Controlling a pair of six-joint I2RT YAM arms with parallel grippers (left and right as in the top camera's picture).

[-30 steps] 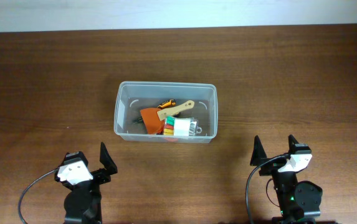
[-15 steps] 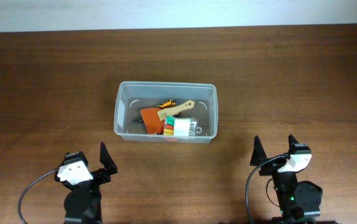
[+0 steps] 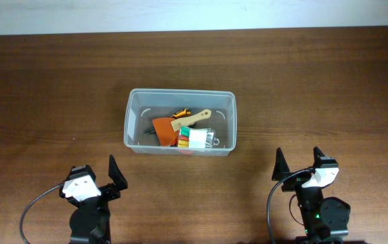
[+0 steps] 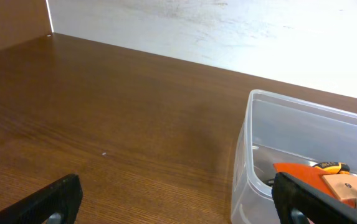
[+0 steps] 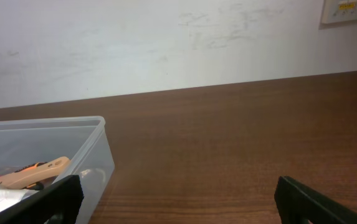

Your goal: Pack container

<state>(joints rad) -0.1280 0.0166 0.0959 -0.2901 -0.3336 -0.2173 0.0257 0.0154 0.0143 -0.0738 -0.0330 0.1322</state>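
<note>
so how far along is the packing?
Looks near done. Done: the orange scraper, the small bit case and an orange-black tool lie inside the container. In hand: nothing; left gripper and right gripper are open, both apart from the container. Left: I see no loose item on the table, so probably only closing, and no lid shows.

One container [image 3: 180, 92], one table [image 3: 315, 81]
</note>
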